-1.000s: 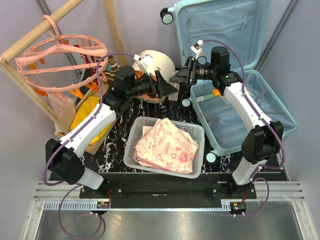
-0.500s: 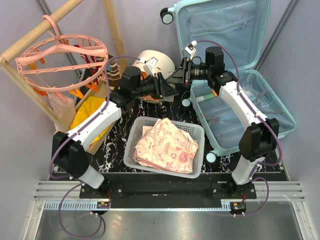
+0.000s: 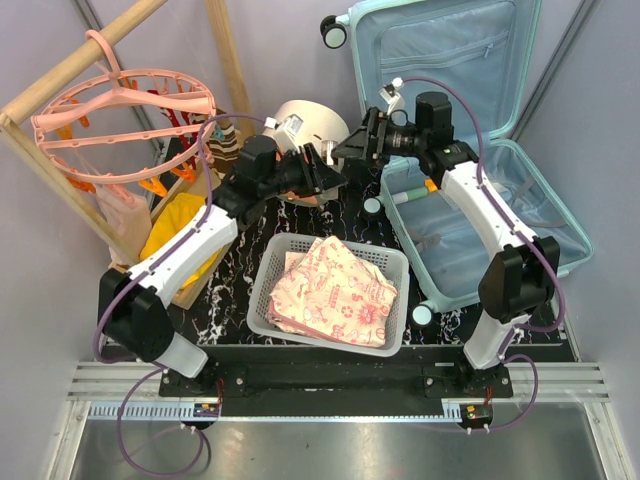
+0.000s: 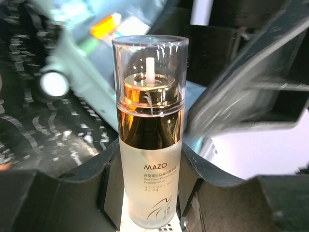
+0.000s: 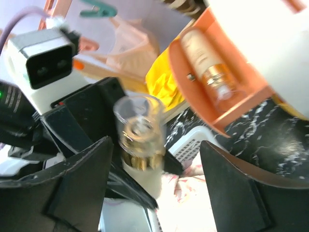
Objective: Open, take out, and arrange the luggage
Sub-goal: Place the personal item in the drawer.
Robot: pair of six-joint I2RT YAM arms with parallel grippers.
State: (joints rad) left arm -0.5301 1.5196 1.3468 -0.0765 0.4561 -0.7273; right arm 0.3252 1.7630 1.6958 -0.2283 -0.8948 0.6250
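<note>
over the last second the arms met above the counter [image 3: 238, 268], and now my left claw [image 4: 149, 195] grips the pump bottle [image 4: 149, 121] while the right claw [image 5: 155, 150] stands spread open either side of its cap, so i read a handoff done, suitcase [image 3: 450, 60] lying open at right.

Black marbled table [image 3: 235, 280] under basket [image 3: 264, 282], luggage [image 3: 455, 270]

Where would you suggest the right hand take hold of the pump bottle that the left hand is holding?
On the clear-capped upper half of the pump bottle, coming from its cap end: the left hand clamps the frosted lower body, so only the top stands free. The open right hand faces it. The cap may slip.
</note>
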